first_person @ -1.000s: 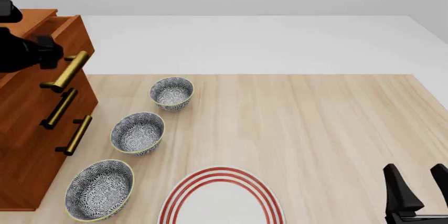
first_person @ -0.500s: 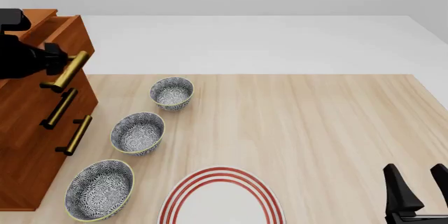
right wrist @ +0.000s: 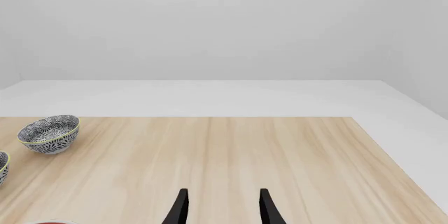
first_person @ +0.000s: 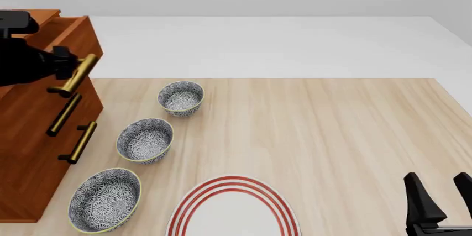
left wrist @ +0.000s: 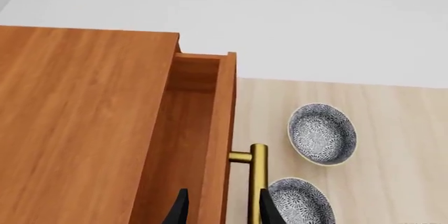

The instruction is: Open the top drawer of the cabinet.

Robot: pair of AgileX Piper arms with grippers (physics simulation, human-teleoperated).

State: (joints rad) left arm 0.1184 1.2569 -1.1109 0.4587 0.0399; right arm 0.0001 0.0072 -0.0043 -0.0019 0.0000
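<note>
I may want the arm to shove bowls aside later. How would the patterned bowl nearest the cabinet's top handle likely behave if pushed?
The farthest bowl looks rigid and probably ceramic, so likely stiff but breakable. It sits upright and looks broad and low, so it should slide over the wooden table rather than tip. The middle bowl sits close in front; a push that way may knock them together.

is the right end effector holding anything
No, the right end effector has its fingers spread with only bare wooden table between them, far from the cabinet.

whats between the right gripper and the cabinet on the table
In the front view, the red-ringed plate and three patterned bowls lie between the right gripper and the cabinet.
</note>
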